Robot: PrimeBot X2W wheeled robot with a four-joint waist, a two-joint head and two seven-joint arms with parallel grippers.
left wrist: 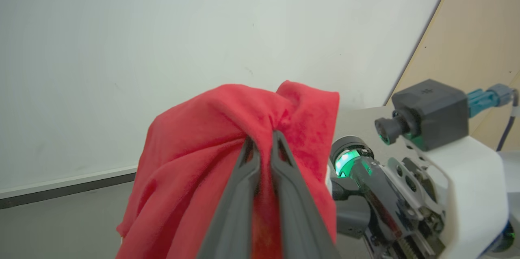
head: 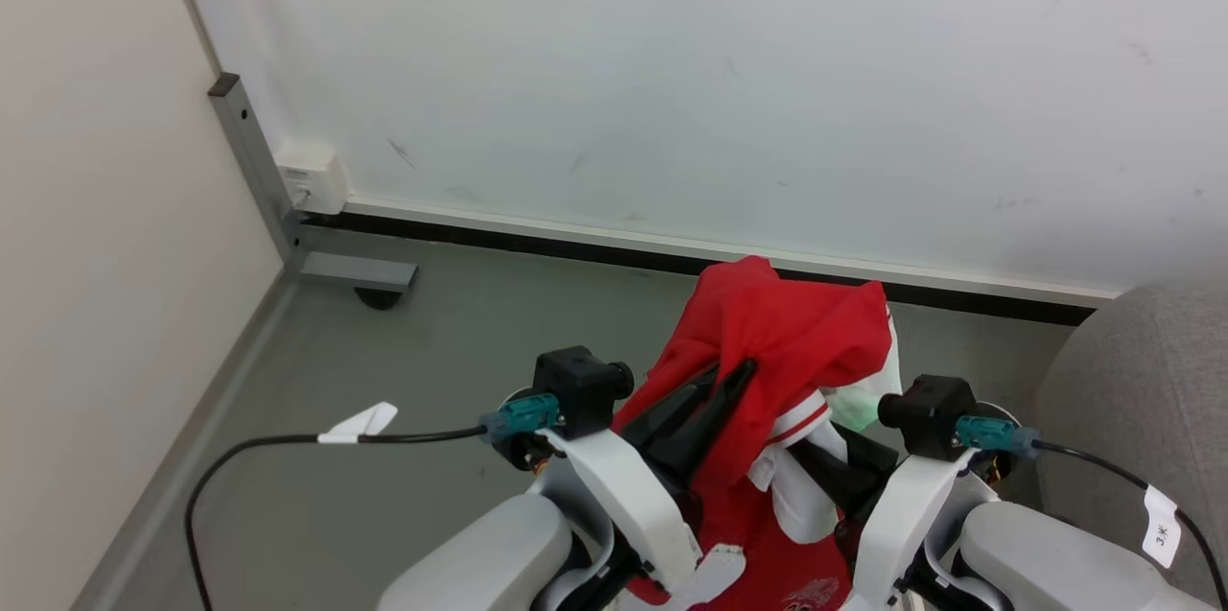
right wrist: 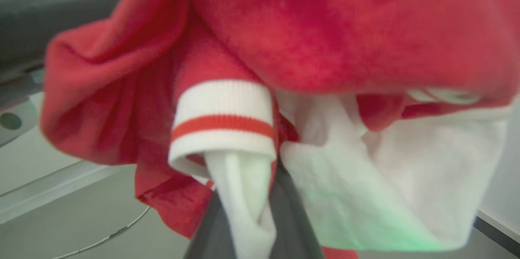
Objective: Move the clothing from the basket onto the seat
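The left forearm [head: 489, 553] at 7 o'clock in the head view and the right forearm [head: 1046, 553] at 5 o'clock are round and pale grey, with white wrist plates [head: 624, 486]. Each wrist has a black box camera [head: 576, 386] with a blue-green plug [head: 523, 414] and a thin black cable [head: 249, 448]. The 4 o'clock cable has a white tag [head: 1159, 527] with dark marks. The left gripper [left wrist: 263, 137] has long dark grey fingers [left wrist: 239, 194]. A green light [left wrist: 345, 161] glows on the right wrist.

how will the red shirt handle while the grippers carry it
Likely floppy: the shirt drapes in folds over the left gripper. Probably light, since a thin pinch holds it up. The loose cuff by the right gripper may swing or snag.
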